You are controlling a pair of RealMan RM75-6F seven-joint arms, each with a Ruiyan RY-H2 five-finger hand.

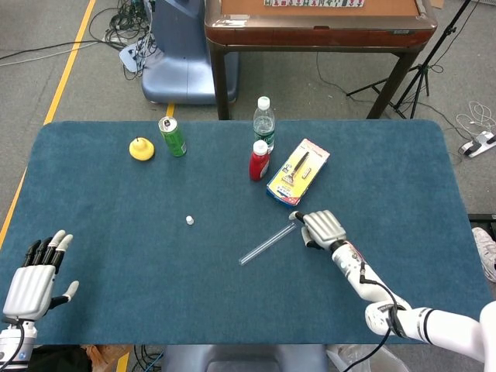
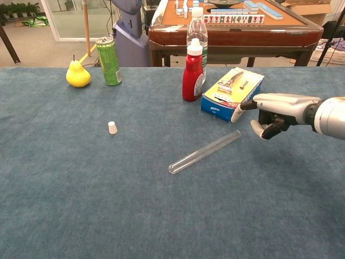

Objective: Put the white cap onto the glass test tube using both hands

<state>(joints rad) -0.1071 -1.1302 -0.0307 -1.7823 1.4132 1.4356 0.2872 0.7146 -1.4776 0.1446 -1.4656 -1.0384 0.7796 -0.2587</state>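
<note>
1. A table (image 1: pixel 116 256) covered in blue cloth is seen on a grey floor, with cables, a blue machine base and a wooden mahjong table behind it.
2. The task is judged to be barely begun — nothing is capped and nothing is lifted.
3. The tube (image 2: pixel 205 152) lies flat on the cloth near the middle of the table, slanted, with its far end just by the right hand (image 2: pixel 277 112).
4. An extended fingertip (image 2: pixel 237 113) of that hand is seen at or just above the tube's far end; whether it touches cannot be told. The other fingers are curled in, and nothing is gripped.
5. The cap (image 2: pixel 112 127) stands alone on the cloth, well apart from the tube and from both hands.
6. The left hand (image 1: pixel 34 277) is held at the table's near left corner, fingers apart and straight, holding nothing — it appears in the head view only.
7. What is left, as judged: the tube to be picked up, the cap to be picked up by the other hand, the two to be brought together and the cap pressed on.
8. Counted: one tube, one cap, two hands.
9. Also counted: one pear (image 2: pixel 77 75), one green can (image 2: pixel 109 61), one red bottle (image 2: pixel 193 71), one water bottle (image 2: pixel 197 28) and one boxed razor (image 2: pixel 233 93).
</note>
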